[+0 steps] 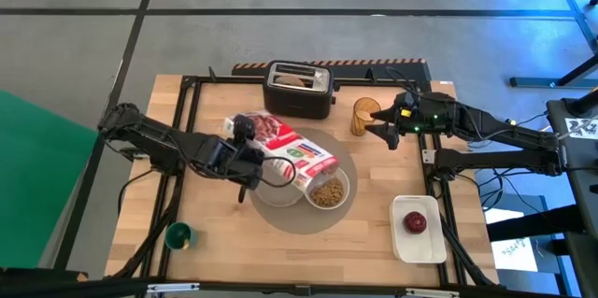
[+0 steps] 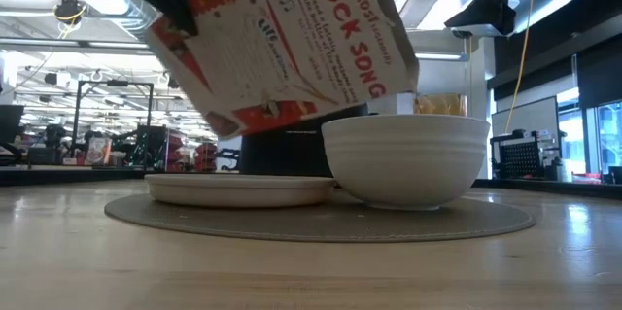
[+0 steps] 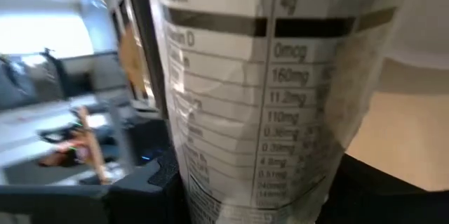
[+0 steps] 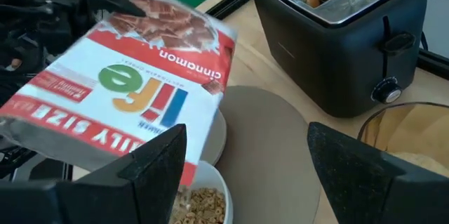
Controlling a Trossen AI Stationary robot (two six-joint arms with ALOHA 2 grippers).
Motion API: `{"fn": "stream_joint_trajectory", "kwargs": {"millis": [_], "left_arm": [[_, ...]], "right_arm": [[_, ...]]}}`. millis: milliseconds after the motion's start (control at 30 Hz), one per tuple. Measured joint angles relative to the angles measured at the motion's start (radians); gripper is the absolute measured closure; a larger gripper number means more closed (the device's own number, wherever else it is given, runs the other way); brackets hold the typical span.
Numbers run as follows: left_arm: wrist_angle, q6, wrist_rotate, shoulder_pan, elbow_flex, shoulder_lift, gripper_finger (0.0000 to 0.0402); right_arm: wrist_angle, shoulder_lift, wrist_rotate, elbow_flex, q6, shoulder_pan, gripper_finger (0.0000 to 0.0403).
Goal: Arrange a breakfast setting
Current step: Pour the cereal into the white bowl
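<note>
My left gripper pinches the cereal box at its 9 o'clock end, tilted mouth-down over the white bowl, which already holds cereal and sits on the grey mat at the plate's 3 o'clock. I judge the box light, crushable and prone to swing, so a hold low on its sides suits best. My right gripper hangs spread beside the amber cup, right of the toaster; the cup looks rigid but slick, best taken mid-wall.
</note>
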State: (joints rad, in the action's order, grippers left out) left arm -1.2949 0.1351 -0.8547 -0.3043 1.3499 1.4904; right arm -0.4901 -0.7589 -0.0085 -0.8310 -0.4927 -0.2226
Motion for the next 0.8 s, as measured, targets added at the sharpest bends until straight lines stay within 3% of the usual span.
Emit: {"fn": "stream_joint_trajectory", "kwargs": {"millis": [133, 500, 800], "left_arm": [[-0.004, -0.112, 0.058, 0.000, -0.028, -0.028, 0.0193], [0.037, -0.478, 0.056, -0.052, -0.188, -0.272, 0.0193], [0.283, -0.696, -0.072, -0.152, -0.461, -0.541, 0.0194]], "right_arm": [[0.039, 0.000, 0.000, 0.000, 0.000, 0.000, 0.0116], [0.102, 0.000, 0.002, 0.000, -0.017, -0.001, 0.0116], [0.136, -0.005, 0.026, 0.000, -0.027, 0.000, 0.0116]]}}
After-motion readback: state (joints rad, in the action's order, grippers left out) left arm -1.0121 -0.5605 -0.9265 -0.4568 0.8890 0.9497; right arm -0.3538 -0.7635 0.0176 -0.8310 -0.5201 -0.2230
